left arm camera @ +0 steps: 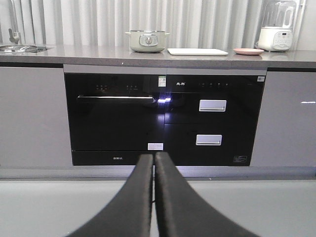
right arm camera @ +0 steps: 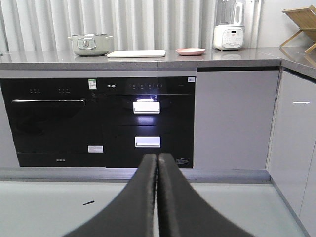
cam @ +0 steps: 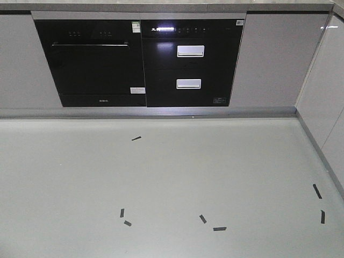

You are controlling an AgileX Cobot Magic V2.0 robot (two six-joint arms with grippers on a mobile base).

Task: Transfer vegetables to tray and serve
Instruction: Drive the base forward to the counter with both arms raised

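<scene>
Left wrist-mounted view: the left gripper (left arm camera: 153, 160) is seen with its two dark fingers pressed together, and nothing is held between them. Beyond it, along the counter (left arm camera: 74, 53), a sink (left arm camera: 19, 48) is found at the far left. A pale-green pot (left arm camera: 147, 41) comes next, then the tray (left arm camera: 197, 51) lying flat just beside the pot, then a pink plate (left arm camera: 248, 51), and last a white blender (left arm camera: 277, 29). Nothing is seen lying on the tray. Below the counter, a black oven (left arm camera: 116, 118) is built in.

In the right wrist-mounted view the right gripper (right arm camera: 157, 159) is likewise closed on nothing, and a wooden rack (right arm camera: 301, 22) is shown at the far right. The front-facing view is filled by grey floor (cam: 161, 177) with short dark tape marks (cam: 219, 229); the counter top is cut off there.

The vegetables are not shown in any view. Whether they are kept in the pot cannot be told, since its inside is hidden from this low angle.

The task is judged to be at its very start: nothing is grasped, and both grippers are held a little above counter height and well apart from the counter. For the next move, the base would have to be brought up to the counter. The vegetables would have to be located before a gripper is opened for them.
</scene>
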